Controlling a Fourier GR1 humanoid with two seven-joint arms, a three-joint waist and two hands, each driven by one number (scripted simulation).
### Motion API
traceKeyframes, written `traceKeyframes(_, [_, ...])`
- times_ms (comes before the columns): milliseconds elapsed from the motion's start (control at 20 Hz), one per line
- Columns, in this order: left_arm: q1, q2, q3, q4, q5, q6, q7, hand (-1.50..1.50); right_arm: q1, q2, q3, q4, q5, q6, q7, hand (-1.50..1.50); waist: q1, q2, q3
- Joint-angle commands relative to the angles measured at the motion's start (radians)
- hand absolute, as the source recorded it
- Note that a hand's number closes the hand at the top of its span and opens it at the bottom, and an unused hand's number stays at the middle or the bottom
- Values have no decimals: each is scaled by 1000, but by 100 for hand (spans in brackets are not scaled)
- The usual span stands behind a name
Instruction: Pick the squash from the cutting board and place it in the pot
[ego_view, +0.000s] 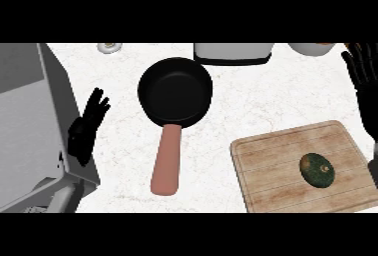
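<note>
A dark green squash (317, 170) lies on the wooden cutting board (280, 170) at the lower right. A black pot (175, 91) with a long pinkish handle (166, 160) sits in the middle of the counter, nothing inside it. My right hand (363, 70) is at the right edge, fingers straight and up, well above and to the right of the squash and not touching it. At the left my left hand (90, 120) rests open with its fingers up, beside the pot.
A grey sink or appliance surface (29, 125) fills the left side. At the back stand a white and black appliance (232, 52), a small white dish (109, 47) and a white bowl (310, 48).
</note>
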Motion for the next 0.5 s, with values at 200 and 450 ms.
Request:
traceKeyframes(200, [58,14,-26,50,32,-167,-1,0,243,-78,169,-51,36,248,-5,150,0,20,19])
traceKeyframes(450, [146,9,-21,65,63,-257,-28,0,316,-37,1,-57,291,-135,-292,-150,-38,9,23])
